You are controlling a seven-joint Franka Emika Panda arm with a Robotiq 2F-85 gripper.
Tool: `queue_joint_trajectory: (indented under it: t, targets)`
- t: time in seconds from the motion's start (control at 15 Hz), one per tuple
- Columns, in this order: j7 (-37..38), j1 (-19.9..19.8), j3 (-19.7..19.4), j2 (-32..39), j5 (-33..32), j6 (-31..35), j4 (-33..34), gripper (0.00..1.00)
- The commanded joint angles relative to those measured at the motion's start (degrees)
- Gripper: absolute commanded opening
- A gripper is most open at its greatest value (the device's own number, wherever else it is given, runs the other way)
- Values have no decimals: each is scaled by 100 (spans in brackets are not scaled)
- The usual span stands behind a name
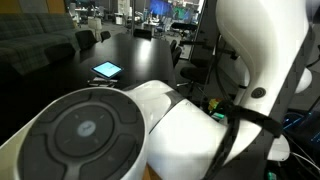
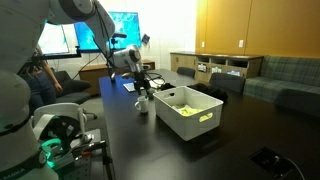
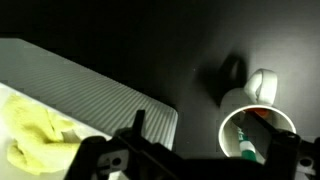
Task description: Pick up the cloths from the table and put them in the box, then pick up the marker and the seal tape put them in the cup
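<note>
Most of the job looks finished, judging by where things lie. The fingers (image 3: pixel 138 128) are spread wide with nothing between them, hanging above the dark counter (image 3: pixel 150 50).

In the wrist view the cup (image 3: pixel 238 105) stands beneath the right one of the two fingers, its handle (image 3: pixel 263 85) pointing away from them. Inside it the marker (image 3: pixel 247 150) leans with a green end showing, so that step appears done. A reddish piece (image 3: pixel 262 113) sits against the inner rim on the far side from the fingers, and I cannot tell what it is. Nor can I make out the seal tape for certain. A dark round shape (image 3: pixel 232 72) lies on the counter just beyond the cup, and it could be the tape or only the handle's shadow.

The box (image 3: pixel 100 95) stands off to one side of the fingers, its ribbed wall close beside one fingertip, and the yellow cloth (image 3: pixel 35 135) lies crumpled inside. An exterior view shows the same box (image 2: pixel 190 125) near the fingers with yellow in it. The off-white cloth cannot be told apart from the pale interior, though no cloth shows on the visible counter.

What is left, at most, seems to be the tape.
</note>
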Motion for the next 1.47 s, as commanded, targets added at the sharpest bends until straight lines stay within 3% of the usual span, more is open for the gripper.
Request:
queue_joint_trajectory:
  t: [0.0, 0.6, 0.87, 1.2, 1.27, 1.4]
  targets:
    - [549, -199, -29, -674, 4, 123, -1023, 100]
    - [1608, -1440, 118, -1732, 415, 990, -3667, 100]
    - [1592, -1930, 271, -2638, 669, 1383, -4964, 100]
    - [1423, -2256, 729, -4077, 1156, 1810, -6395, 100]
    - [1363, -2249, 868, -3875, 1340, 1435, -5704, 100]
    - [1421, -2217, 1118, -4439, 1615, 1451, -5843, 100]
